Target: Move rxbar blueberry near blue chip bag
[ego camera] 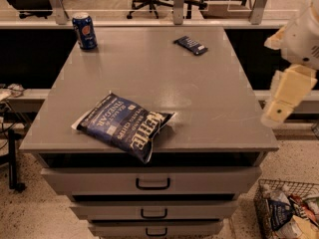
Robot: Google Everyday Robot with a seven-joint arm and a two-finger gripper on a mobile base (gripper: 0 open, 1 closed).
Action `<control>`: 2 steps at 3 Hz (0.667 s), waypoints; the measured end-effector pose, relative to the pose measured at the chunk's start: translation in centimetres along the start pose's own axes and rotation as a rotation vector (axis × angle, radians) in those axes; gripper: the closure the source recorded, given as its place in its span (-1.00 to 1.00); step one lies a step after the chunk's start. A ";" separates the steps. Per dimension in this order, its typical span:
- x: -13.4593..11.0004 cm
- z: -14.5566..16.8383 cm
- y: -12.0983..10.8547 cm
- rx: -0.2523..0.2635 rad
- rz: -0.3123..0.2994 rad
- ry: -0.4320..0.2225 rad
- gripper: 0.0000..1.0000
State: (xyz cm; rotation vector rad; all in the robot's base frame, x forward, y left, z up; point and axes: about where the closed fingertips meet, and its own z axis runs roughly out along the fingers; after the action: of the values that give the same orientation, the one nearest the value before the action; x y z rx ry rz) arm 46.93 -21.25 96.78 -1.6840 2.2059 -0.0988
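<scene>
The rxbar blueberry (190, 45), a small flat dark-blue bar with white lettering, lies at the far right of the grey cabinet top (199, 93). The blue chip bag (124, 125), large and crinkly with white "Kettle" lettering, lies flat at the front left, one corner hanging over the front edge. My gripper (279, 111), cream-coloured, hangs off the right side of the cabinet, level with its front half. It is well clear of both the bar and the bag and holds nothing that I can see.
A blue soda can (84, 31) stands upright at the far left corner. The cabinet has drawers (152, 182) below its top. A wire basket (289, 210) of snack packs sits on the floor at the lower right. Office chairs and a railing stand behind.
</scene>
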 end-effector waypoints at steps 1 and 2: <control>-1.6 3.0 -4.5 0.051 0.042 -0.077 -1.00; -3.5 5.5 -9.0 0.113 0.085 -0.164 -1.00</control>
State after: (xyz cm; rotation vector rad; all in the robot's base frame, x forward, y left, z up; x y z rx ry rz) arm 57.83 -19.63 94.92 -1.4821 2.1057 -0.0600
